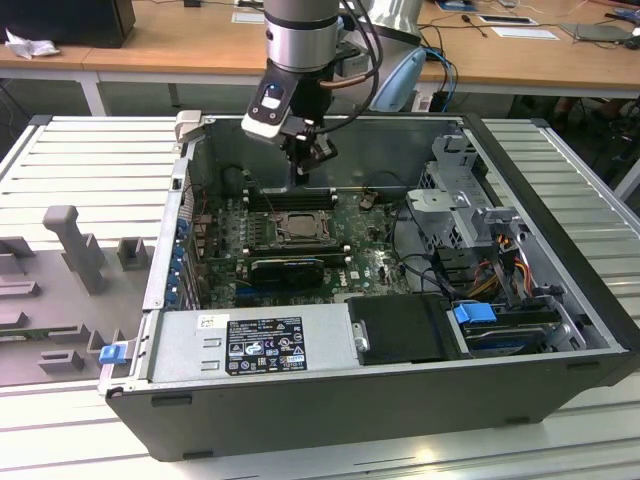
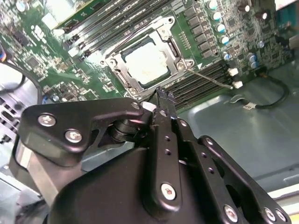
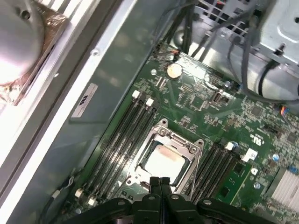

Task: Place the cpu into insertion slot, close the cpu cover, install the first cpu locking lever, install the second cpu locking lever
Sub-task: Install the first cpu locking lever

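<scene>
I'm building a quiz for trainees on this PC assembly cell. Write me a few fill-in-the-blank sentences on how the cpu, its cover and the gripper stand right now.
The cpu sits in the insertion slot with its pale metal face turned ____.
The cpu cover lies ____ over it, framing that face.
The gripper hangs near the slot with its fingers ____, holding nothing.
The motherboard around the slot is ____ in colour.
Missing words: up; closed; shut; green.

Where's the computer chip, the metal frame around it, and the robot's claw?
cpu (image 3: 163,161), first wrist view, middle of its pale face.
cpu cover (image 3: 194,150), first wrist view, silver rim beside the cpu.
gripper (image 3: 160,183), first wrist view, between its fingertips.
</scene>
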Controlling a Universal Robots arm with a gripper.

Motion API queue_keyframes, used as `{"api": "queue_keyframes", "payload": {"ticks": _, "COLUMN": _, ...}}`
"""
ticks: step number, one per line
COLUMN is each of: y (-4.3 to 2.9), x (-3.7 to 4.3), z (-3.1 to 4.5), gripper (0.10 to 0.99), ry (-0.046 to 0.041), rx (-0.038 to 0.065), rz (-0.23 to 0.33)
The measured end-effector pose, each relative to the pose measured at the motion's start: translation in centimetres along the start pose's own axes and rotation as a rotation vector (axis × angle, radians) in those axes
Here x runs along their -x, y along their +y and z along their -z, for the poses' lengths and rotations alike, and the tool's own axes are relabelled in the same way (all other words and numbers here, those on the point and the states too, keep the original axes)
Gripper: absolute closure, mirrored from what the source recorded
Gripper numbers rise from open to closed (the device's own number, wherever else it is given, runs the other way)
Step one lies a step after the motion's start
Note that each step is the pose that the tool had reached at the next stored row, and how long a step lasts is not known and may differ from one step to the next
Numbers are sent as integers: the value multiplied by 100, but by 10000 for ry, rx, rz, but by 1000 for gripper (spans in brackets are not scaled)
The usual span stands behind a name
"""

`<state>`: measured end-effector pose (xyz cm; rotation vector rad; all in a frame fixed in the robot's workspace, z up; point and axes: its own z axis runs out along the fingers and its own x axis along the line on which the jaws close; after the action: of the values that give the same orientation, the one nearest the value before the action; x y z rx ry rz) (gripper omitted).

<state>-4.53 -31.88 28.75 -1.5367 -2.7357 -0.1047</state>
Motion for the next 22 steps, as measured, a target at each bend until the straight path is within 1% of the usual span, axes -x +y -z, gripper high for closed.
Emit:
{"api": "queue_keyframes", "payload": {"ticks": 1, "y": 0, "x": 0, "z": 0, "gripper": 980, "ry": 24, "rx": -15, "rz": 424}}
{"api": "queue_keyframes", "payload": {"ticks": 3, "y": 0, "x": 0, "z": 0, "gripper": 980, "ry": 48, "rx": -30, "rz": 841}}
{"api": "queue_keyframes", "payload": {"ticks": 4, "y": 0, "x": 0, "z": 0, "gripper": 980, "ry": 69, "rx": -42, "rz": 1217}}
{"api": "queue_keyframes", "payload": {"ticks": 6, "y": -1, "x": 0, "z": -2, "gripper": 980, "ry": 151, "rx": -92, "rz": 2640}}
{"api": "queue_keyframes", "payload": {"ticks": 7, "y": -2, "x": 1, "z": -5, "gripper": 980, "ry": 172, "rx": -104, "rz": 3023}}
{"api": "queue_keyframes", "payload": {"ticks": 13, "y": -4, "x": 3, "z": -11, "gripper": 980, "ry": 210, "rx": -128, "rz": 3678}}
{"api": "queue_keyframes", "payload": {"ticks": 17, "y": -4, "x": 3, "z": -13, "gripper": 980, "ry": 258, "rx": -156, "rz": 4507}}
{"api": "queue_keyframes", "payload": {"ticks": 18, "y": -5, "x": 3, "z": -14, "gripper": 980, "ry": 274, "rx": -166, "rz": 4801}}
{"api": "queue_keyframes", "payload": {"ticks": 20, "y": -5, "x": 3, "z": -14, "gripper": 980, "ry": 295, "rx": -179, "rz": 5170}}
{"api": "queue_keyframes", "payload": {"ticks": 22, "y": -5, "x": 3, "z": -15, "gripper": 980, "ry": 330, "rx": -200, "rz": 5785}}
